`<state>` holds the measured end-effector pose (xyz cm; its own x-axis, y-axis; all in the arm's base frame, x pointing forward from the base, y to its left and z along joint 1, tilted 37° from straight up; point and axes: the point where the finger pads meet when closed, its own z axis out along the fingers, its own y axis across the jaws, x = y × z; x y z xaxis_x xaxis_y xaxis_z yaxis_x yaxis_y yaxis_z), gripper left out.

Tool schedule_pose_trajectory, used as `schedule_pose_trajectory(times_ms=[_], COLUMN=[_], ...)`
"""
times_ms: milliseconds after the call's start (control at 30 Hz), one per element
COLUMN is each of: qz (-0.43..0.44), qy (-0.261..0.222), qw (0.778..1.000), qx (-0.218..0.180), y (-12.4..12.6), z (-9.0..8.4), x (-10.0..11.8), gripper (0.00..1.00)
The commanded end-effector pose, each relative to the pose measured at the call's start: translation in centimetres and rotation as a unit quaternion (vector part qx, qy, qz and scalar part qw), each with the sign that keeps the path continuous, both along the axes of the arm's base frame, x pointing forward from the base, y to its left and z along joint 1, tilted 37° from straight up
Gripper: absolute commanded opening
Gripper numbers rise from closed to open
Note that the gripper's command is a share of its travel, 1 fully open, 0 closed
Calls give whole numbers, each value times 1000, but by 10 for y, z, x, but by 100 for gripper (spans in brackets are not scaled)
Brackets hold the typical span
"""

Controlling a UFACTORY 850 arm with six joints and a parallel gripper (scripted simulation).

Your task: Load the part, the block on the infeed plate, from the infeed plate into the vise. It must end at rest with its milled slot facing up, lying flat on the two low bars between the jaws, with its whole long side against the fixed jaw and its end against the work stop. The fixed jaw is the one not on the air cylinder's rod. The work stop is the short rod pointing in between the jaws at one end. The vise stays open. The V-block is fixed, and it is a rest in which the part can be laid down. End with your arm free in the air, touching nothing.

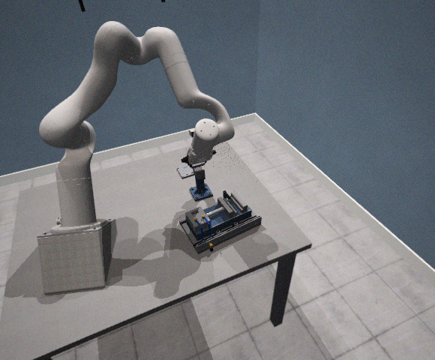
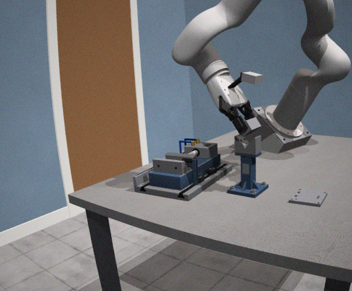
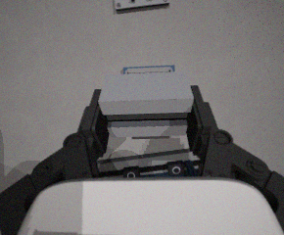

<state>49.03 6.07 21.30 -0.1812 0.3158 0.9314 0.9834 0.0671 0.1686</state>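
Above one V-block (image 2: 247, 144) | two fingers clamp one part (image 3: 146, 93) | one vise (image 2: 182, 170)

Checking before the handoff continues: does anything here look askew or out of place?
Only the part: it is off the infeed plate, clamped in the tilted gripper, cocked at an angle right over the V-block. The vise looks orderly.

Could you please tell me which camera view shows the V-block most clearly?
The exterior view: the V-block stands unobstructed on its blue post, with the part in the gripper just above its notch. In the top view the wrist hides all but its post. The wrist view shows only a shadowed glimpse between the fingers.
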Motion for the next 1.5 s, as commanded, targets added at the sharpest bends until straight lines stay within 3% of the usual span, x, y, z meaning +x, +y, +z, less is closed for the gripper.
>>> schedule_pose_trajectory(times_ms=[0,1467], qz=[-4,-40], qy=[-2,-16], qw=[1000,972], qx=[-20,-230], y=[0,2], z=[1,5], x=[0,0], gripper=[0,0])
